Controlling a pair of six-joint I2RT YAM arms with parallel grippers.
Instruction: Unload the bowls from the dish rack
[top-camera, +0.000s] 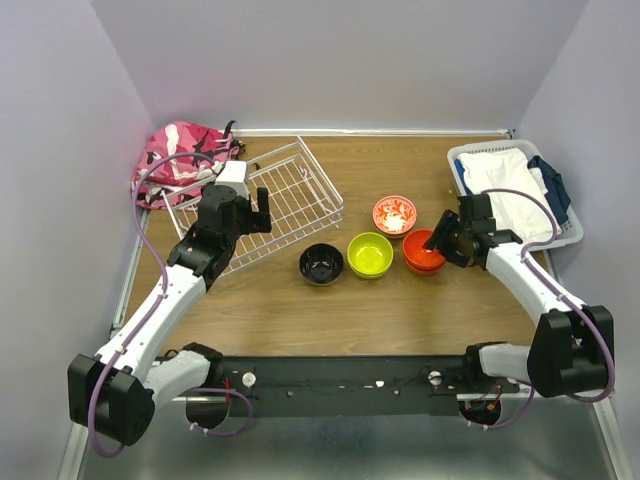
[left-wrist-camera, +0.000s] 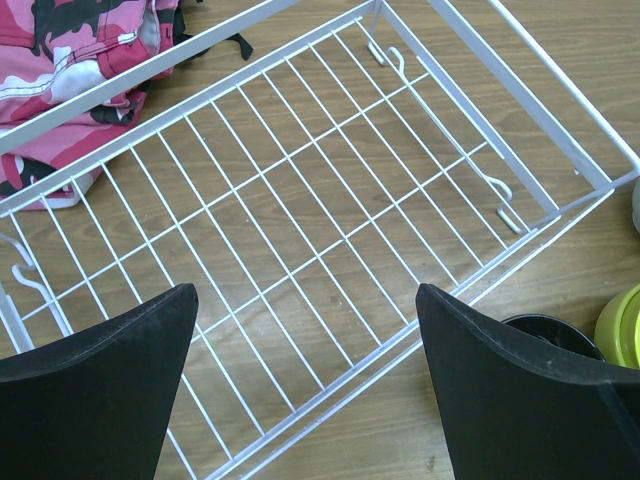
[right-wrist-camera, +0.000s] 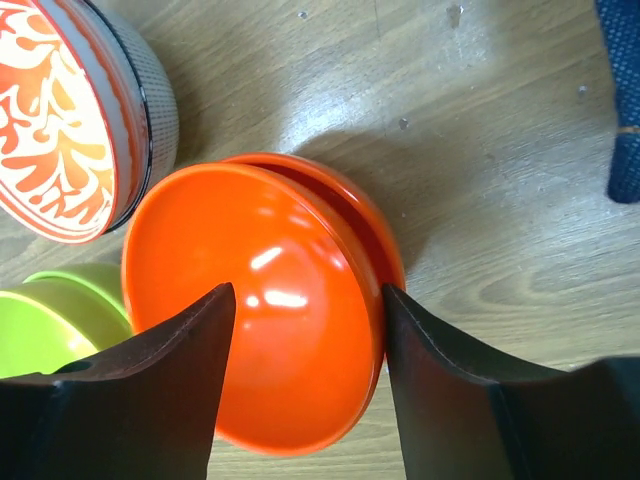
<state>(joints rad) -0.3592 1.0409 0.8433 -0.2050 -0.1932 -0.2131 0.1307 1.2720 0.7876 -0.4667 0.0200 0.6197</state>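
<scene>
Two matching arms, left arm (top-camera: 165, 300) and right arm (top-camera: 530, 275): white shell links with chunky black joint housings in between. Big boxy black shoulder blocks down at the base end. A thin purple cable (top-camera: 141, 235) looping loose off each one. Mounted on a long black base rail (top-camera: 350, 385) with a couple of small pale round fittings on it. Left gripper (left-wrist-camera: 305, 295) and right gripper (right-wrist-camera: 307, 290) pretty much identical up close. Fingers (left-wrist-camera: 100, 390) matte black, broad and wedge-shaped, slightly grainy finish, corners rounded off.
</scene>
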